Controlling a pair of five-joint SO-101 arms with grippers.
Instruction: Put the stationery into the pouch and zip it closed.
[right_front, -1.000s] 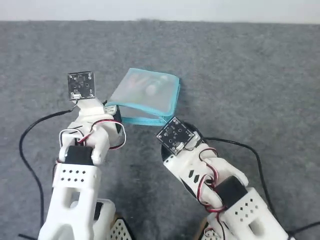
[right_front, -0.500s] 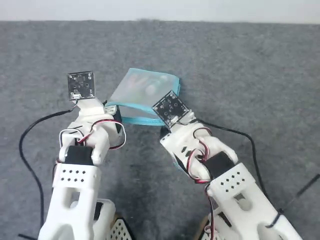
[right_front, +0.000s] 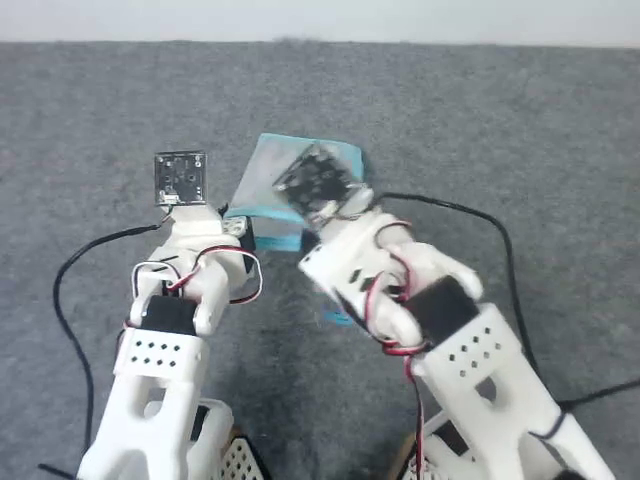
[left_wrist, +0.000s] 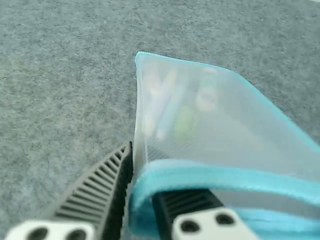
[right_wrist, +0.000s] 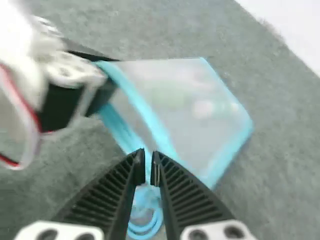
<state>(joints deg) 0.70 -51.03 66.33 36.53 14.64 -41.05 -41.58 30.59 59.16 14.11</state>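
Setting: we see two white arms side by side over a grey, felt-like counter (right_front: 520, 120), viewed from above.
Pouch: a flat, see-through pouch (right_front: 262, 175) with a teal zip edge lies on the counter between the two arm tips.
Which way it points: its teal zip edge faces the arms and its closed edge faces the far side of the counter.
Long axis: as far as we can tell, it runs side to side along the zip edge, slightly slanted.
Contents: the stationery (left_wrist: 172, 112) shows through the pouch (left_wrist: 210, 120) wall as blurred white and green shapes.
Left pincer: the left pincer (left_wrist: 142, 185) is clamped on the pouch's corner at the left end of the zip edge, one finger inside the open mouth, the other outside.
Left pincer from above: it (right_front: 235, 225) sits at the pouch's near left corner.
Right pincer: the right pincer (right_wrist: 146, 155) has its fingers almost together, pinching the teal zip edge farther along.
Zip cord: a loop of teal cord (right_wrist: 145, 222) hangs beneath those fingers.
Relation: the pouch (right_wrist: 185, 110) stretches away from both pincers, which grip the same edge.
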